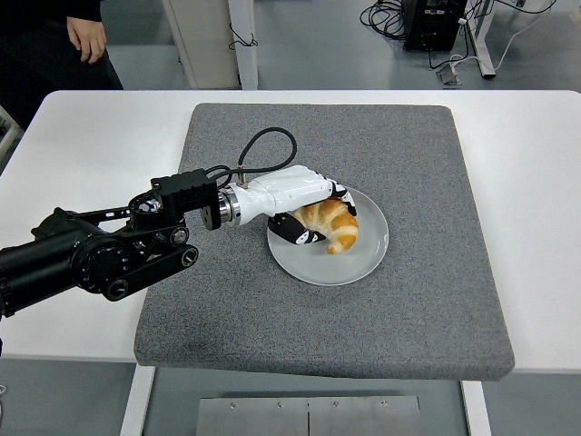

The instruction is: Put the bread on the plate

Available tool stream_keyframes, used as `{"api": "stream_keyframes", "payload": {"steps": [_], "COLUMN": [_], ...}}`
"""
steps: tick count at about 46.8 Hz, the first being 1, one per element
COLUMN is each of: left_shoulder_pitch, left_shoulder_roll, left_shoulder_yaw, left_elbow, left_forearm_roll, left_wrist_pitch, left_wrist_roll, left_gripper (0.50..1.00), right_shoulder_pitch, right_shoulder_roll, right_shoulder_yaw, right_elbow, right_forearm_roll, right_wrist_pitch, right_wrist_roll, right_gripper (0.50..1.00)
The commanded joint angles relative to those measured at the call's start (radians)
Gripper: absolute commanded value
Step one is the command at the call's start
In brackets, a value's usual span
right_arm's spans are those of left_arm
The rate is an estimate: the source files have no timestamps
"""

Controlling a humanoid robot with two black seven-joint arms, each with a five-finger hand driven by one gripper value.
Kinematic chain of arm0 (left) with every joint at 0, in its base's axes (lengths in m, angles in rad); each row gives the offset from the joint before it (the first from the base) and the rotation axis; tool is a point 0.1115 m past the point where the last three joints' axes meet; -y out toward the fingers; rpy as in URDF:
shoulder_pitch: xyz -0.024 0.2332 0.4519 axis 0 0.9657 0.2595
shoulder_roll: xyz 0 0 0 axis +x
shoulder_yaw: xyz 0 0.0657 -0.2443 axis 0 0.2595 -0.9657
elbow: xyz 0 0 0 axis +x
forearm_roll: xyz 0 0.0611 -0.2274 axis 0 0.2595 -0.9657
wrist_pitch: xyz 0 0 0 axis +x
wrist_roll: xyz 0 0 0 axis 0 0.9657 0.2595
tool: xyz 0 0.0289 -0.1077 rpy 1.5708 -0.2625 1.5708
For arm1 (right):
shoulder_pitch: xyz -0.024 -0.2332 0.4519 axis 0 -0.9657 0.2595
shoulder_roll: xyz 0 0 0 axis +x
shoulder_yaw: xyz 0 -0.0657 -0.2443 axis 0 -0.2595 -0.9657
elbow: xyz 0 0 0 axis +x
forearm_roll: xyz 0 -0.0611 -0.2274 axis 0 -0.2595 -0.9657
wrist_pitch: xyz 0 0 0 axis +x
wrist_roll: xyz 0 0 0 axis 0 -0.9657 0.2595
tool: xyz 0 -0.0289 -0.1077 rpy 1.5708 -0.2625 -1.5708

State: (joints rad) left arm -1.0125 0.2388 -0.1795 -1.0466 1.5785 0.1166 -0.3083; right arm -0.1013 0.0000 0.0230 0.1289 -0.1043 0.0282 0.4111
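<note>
- The plate [349, 263] sits near the middle of the grey mat [436, 300], and everything else is best placed from it.
- The bread [332, 223], a golden croissant, is over the plate's middle and looks to be resting on the white surface or a hair above it; I can't tell which from here.
- The left hand [304, 213] reaches in from the plate's left side, its fingers curled around the croissant, thumb underneath and the rest over the top. That grip looks meant to keep the pastry level until it bears on the plate.
- To my eye the placing is nearly finished; what remains is letting go.
- A person [86, 36] stands well beyond the plate, at the table's far-left corner, clear of the work.
- No right arm shows anywhere.
</note>
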Motion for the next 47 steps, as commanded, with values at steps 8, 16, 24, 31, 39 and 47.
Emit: {"api": "stream_keyframes", "payload": {"steps": [8, 16, 24, 31, 39, 47], "left_shoulder_pitch": [0.011, 0.017, 0.017, 0.017, 0.017, 0.019], "left_shoulder_roll": [-0.012, -0.023, -0.036, -0.039, -0.041, -0.05], "left_shoulder_yaw": [0.0, 0.0, 0.0, 0.002, 0.0, 0.002], "left_elbow": [0.02, 0.027, 0.039, 0.054, 0.057, 0.057], "left_forearm_roll": [0.0, 0.0, 0.0, 0.0, 0.0, 0.0], "left_wrist_pitch": [0.0, 0.002, 0.003, 0.003, 0.003, 0.003], "left_wrist_roll": [0.0, 0.0, 0.0, 0.0, 0.0, 0.0], "left_gripper": [0.557, 0.563, 0.569, 0.574, 0.583, 0.622], "right_shoulder_pitch": [0.0, 0.0, 0.0, 0.0, 0.0, 0.0], "right_shoulder_roll": [0.0, 0.0, 0.0, 0.0, 0.0, 0.0], "right_shoulder_yaw": [0.0, 0.0, 0.0, 0.0, 0.0, 0.0], "right_elbow": [0.0, 0.0, 0.0, 0.0, 0.0, 0.0], "right_forearm_roll": [0.0, 0.0, 0.0, 0.0, 0.0, 0.0], "right_wrist_pitch": [-0.001, 0.001, -0.001, -0.001, -0.001, -0.001], "right_wrist_roll": [0.0, 0.0, 0.0, 0.0, 0.0, 0.0], "right_gripper": [1.0, 1.0, 1.0, 1.0, 1.0, 1.0]}}
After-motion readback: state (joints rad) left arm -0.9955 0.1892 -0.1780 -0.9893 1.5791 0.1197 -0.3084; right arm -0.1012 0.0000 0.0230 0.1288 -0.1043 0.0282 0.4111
